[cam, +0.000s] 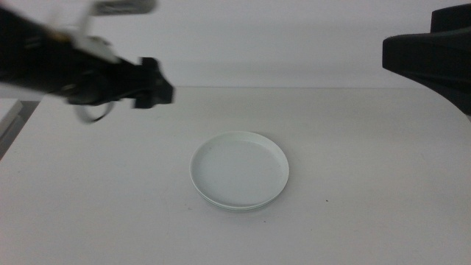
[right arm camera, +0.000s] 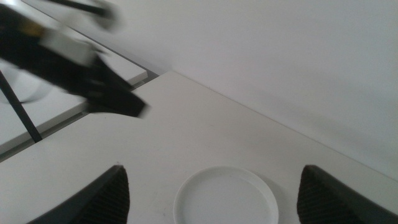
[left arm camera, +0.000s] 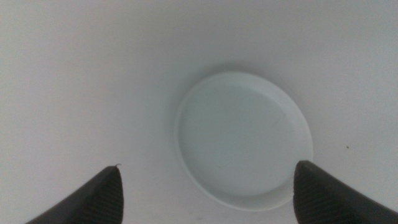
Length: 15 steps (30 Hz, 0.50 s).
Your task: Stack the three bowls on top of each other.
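One round shallow bowl (cam: 239, 171), pale mint-white, lies in the middle of the table. A second rim shows just under its near edge, so it rests on at least one other bowl; how many lie beneath is hidden. The same bowl (left arm camera: 242, 140) appears in the left wrist view and again as a bowl (right arm camera: 225, 198) in the right wrist view. My left gripper (cam: 165, 88) hovers above the table, back and left of the bowls, open and empty (left arm camera: 208, 165). My right gripper (cam: 390, 53) hangs high at the back right, open and empty (right arm camera: 212, 168).
The white table (cam: 353, 221) ends at the left in an edge (cam: 15, 121) with a dark frame beyond it. A white wall rises behind. The left arm (right arm camera: 93, 74) crosses the right wrist view above the table's far corner.
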Each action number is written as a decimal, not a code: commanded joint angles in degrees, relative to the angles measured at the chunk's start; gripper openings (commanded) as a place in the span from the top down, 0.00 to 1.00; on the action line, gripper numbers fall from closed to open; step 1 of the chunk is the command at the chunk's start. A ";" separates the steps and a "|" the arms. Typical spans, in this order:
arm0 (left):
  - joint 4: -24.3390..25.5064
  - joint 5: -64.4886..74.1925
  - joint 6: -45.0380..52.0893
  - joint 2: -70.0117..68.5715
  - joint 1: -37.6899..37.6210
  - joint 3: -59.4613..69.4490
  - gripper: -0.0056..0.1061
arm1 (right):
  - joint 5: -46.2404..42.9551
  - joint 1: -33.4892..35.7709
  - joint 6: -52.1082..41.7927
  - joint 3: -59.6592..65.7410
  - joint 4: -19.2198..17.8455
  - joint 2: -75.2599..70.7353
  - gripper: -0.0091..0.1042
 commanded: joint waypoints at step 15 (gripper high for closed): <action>20.78 -1.02 -17.36 -31.70 0.53 13.34 0.11 | -0.43 0.15 0.06 0.25 0.02 -0.17 0.10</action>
